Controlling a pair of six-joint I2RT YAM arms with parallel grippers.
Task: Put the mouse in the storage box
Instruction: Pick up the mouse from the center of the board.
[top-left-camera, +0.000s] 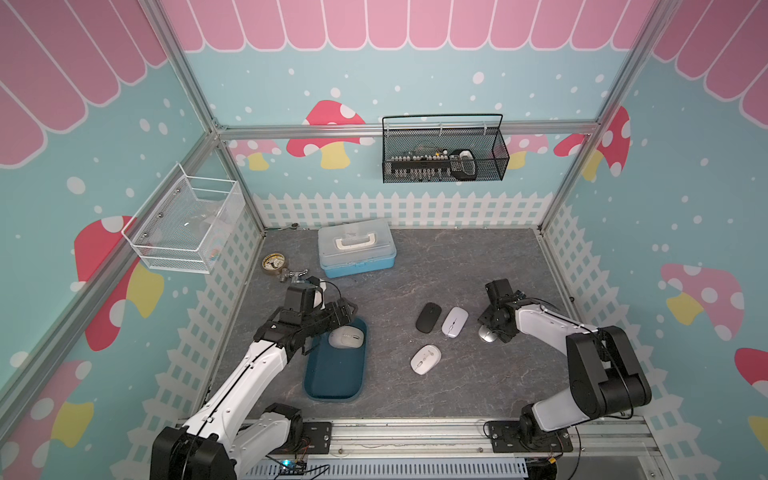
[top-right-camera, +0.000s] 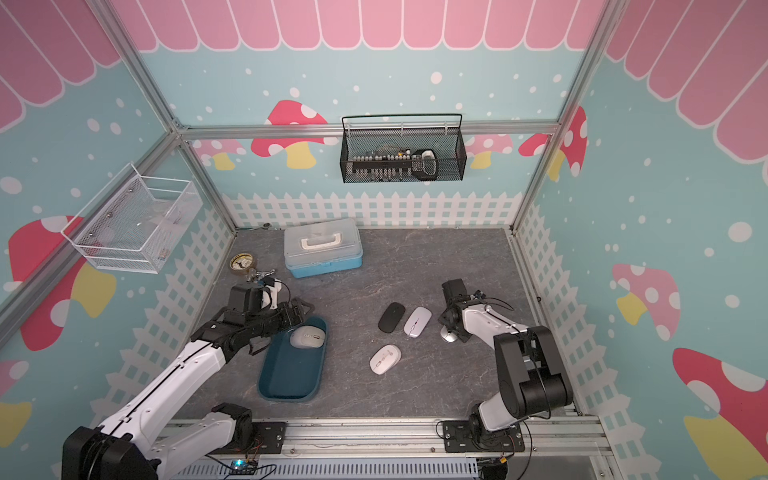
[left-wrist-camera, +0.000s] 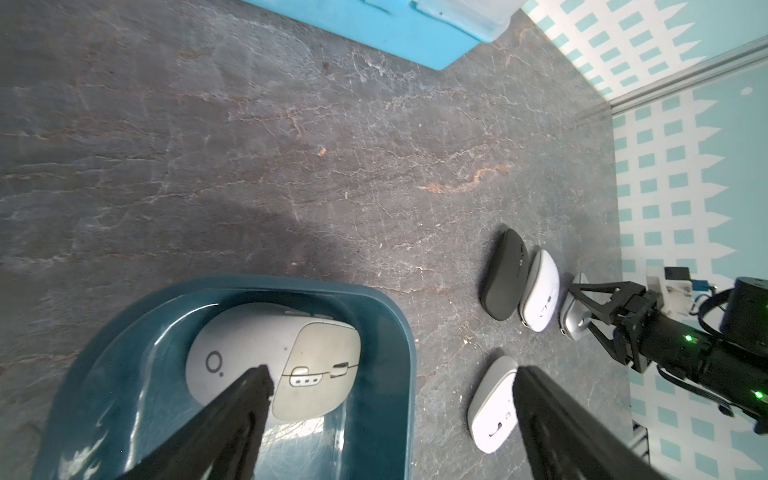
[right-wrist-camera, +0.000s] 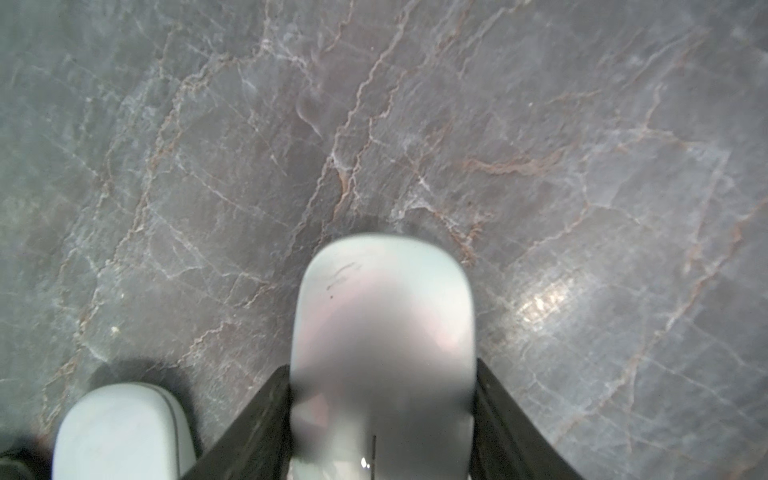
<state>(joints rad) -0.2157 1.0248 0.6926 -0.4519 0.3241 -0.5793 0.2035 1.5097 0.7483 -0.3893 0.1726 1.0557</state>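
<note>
The dark teal storage box (top-left-camera: 335, 384) (top-right-camera: 291, 380) (left-wrist-camera: 399, 328) lies at the front left, and a white-and-grey mouse (top-left-camera: 346, 337) (top-right-camera: 307, 336) (left-wrist-camera: 249, 345) rests at its far end. Over that end hangs my left gripper (top-left-camera: 330, 330) (left-wrist-camera: 392, 374), open and holding nothing. On the right, my right gripper (top-left-camera: 492, 328) (right-wrist-camera: 382, 368) is shut on a silver mouse (top-left-camera: 485, 334) (top-right-camera: 450, 335) (right-wrist-camera: 382, 299) that sits on the floor. A black mouse (top-left-camera: 428, 317) and two white mice (top-left-camera: 454, 321) (top-left-camera: 425, 359) lie between the arms.
A light-blue case with a white handle (top-left-camera: 356, 248) stands at the back. A tape roll (top-left-camera: 275, 262) and a small metal fitting (top-left-camera: 293, 274) lie by the left wall. A white wire basket (top-left-camera: 187, 226) and a black one (top-left-camera: 444, 153) hang on the walls.
</note>
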